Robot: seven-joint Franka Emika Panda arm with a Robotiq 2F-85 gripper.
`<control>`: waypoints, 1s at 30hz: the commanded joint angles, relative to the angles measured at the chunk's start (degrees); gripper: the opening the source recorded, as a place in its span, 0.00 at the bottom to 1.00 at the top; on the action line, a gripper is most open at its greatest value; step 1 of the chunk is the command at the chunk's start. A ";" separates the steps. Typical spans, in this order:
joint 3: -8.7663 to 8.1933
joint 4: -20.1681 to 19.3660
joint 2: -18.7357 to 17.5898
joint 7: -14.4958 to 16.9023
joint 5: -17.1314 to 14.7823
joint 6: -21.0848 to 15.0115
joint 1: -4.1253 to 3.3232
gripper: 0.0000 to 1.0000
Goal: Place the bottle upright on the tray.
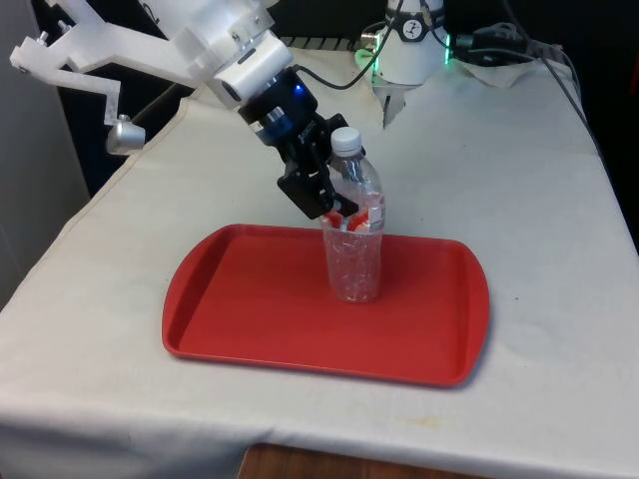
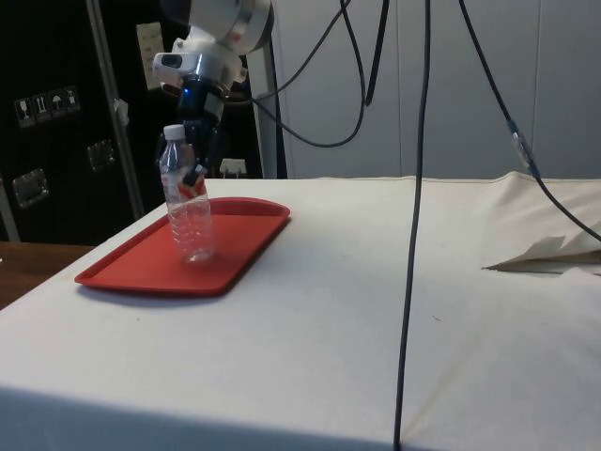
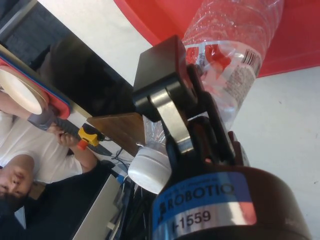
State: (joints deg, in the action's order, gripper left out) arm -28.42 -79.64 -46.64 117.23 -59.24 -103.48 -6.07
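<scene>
One clear plastic bottle [image 1: 354, 239] stands upright near the middle of the red tray [image 1: 240, 319] in the front view, its base on the tray floor, while the black gripper [image 1: 337, 208] clasps it at the red label from the front view's left, a grasp high on the body that appears chosen to keep it vertical until release. In the side view the bottle's white cap [image 2: 173, 132] sits above and slightly left of its base, the tray lies on the white cloth [image 2: 394, 310], and dark cabinets [image 2: 56, 122] stand behind. In the wrist view the fingers [image 3: 172, 107] press against the label, and a seated person [image 3: 30, 165] appears beyond the table edge.
</scene>
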 commanded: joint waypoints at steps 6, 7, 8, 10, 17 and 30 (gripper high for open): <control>0.00 0.00 0.00 0.00 0.00 0.00 -0.23 0.33; -0.23 -0.06 -0.06 -0.17 0.23 -0.57 -0.57 0.33; -0.23 -0.06 -0.06 -0.17 0.23 -0.69 -0.63 0.33; -0.34 -0.11 -0.06 -0.23 0.34 -0.92 -0.80 0.33; -0.57 0.00 0.00 -0.06 0.17 -0.23 -0.86 0.33; -2.29 0.29 0.00 -0.23 0.34 -0.80 -1.78 0.33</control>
State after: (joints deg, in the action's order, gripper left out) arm -30.54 -79.30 -46.58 117.06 -59.07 -103.71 -7.68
